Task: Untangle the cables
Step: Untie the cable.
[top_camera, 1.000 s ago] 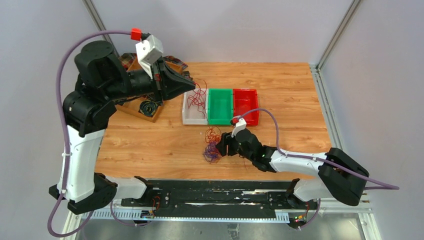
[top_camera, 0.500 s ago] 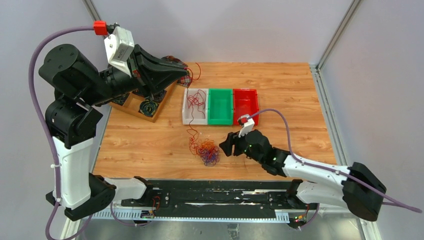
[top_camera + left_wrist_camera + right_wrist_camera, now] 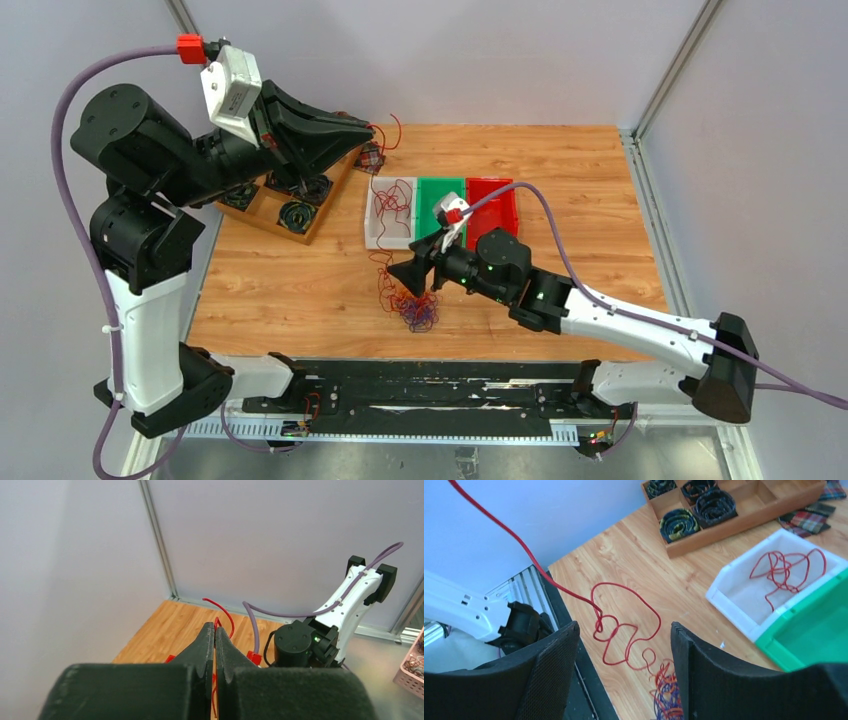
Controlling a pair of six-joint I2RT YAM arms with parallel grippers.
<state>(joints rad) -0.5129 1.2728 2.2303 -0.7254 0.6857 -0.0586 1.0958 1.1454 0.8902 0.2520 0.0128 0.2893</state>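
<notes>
The cables [image 3: 415,308] lie as a small clump of red, orange and purple wires on the wooden table, near the front. One red cable [image 3: 392,135] runs up from the clump to my left gripper [image 3: 372,127], which is raised high at the back left and shut on it. In the left wrist view the red cable [image 3: 227,617] curls out past the closed left gripper [image 3: 215,627]. My right gripper [image 3: 410,272] hovers open high above the clump. In the right wrist view the taut red strand [image 3: 524,545] and the clump [image 3: 666,695] show between the open right gripper [image 3: 624,626].
A white bin [image 3: 375,238] holds one loose red cable [image 3: 392,200]; a green bin [image 3: 440,212] and a red bin [image 3: 492,210] stand beside it. A wooden tray [image 3: 290,215] of black coils and a plaid cloth [image 3: 372,158] lie at the back left.
My left gripper rose, drawing a red cable out of the clump. My right gripper moved left over the clump and opened wider.
</notes>
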